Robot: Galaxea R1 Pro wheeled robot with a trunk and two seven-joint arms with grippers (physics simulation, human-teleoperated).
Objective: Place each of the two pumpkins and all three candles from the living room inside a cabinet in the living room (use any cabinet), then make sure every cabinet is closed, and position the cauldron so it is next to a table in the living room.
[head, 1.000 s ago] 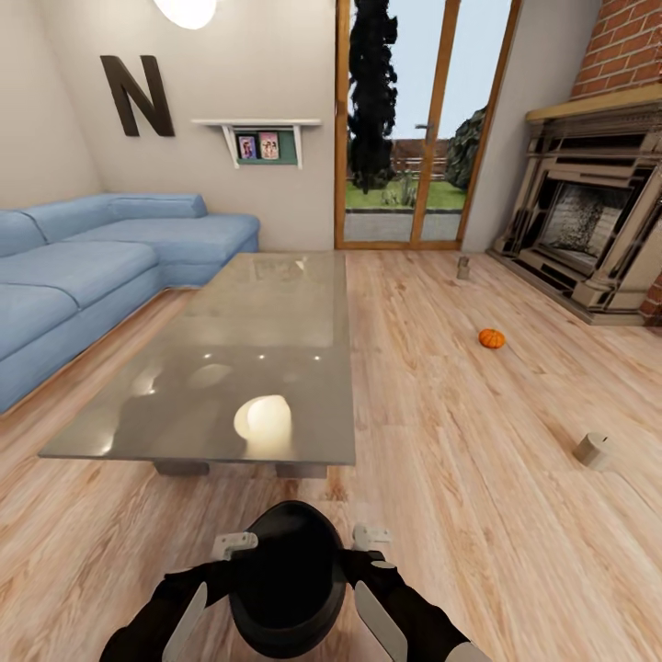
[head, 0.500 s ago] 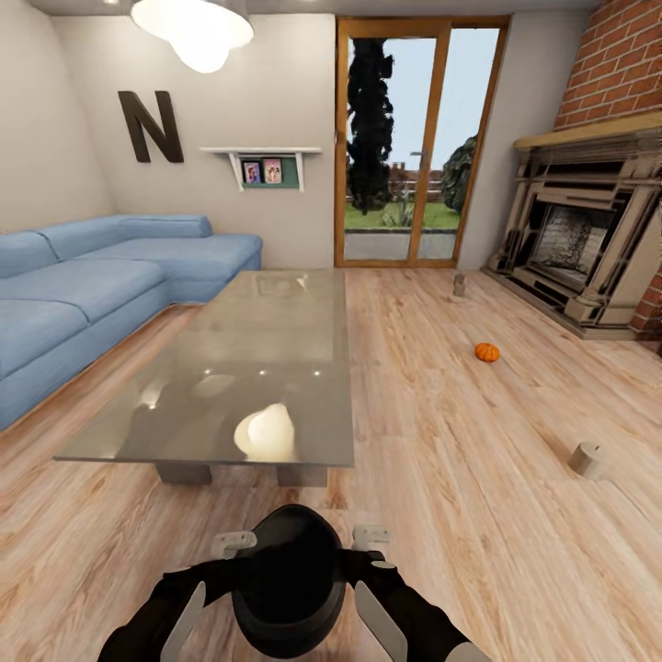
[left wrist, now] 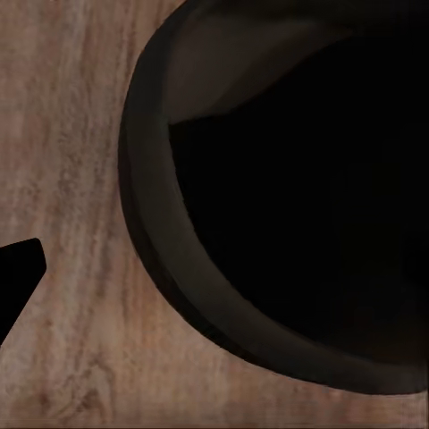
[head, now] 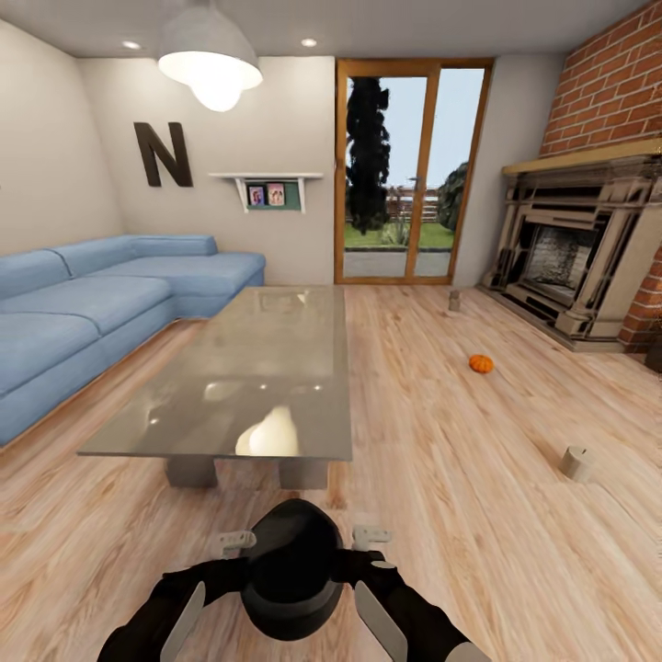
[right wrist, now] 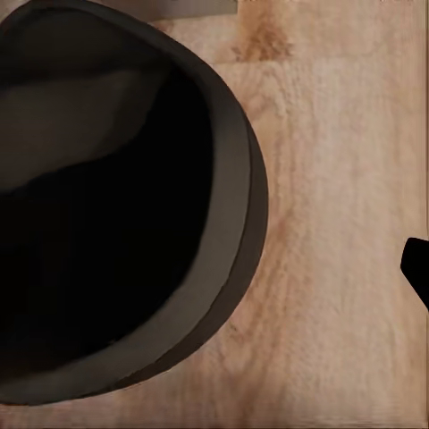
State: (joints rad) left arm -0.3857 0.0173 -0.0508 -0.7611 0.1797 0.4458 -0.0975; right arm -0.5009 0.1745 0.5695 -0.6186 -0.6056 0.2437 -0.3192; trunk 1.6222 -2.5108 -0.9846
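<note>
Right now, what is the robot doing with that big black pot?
The robot has let go of the black cauldron on the floor, left gripper and right gripper open above it, just in front of the grey coffee table. A pumpkin and two candles sit on the wood floor to the right, not yet put away.

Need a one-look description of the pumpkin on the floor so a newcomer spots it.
Start at the stone fireplace under the brick wall on the room's right. On the wood floor in front of it, between the fireplace and the grey coffee table, sits the pumpkin. It is the only orange, round thing; the nearby candles are pale cylinders.
</note>
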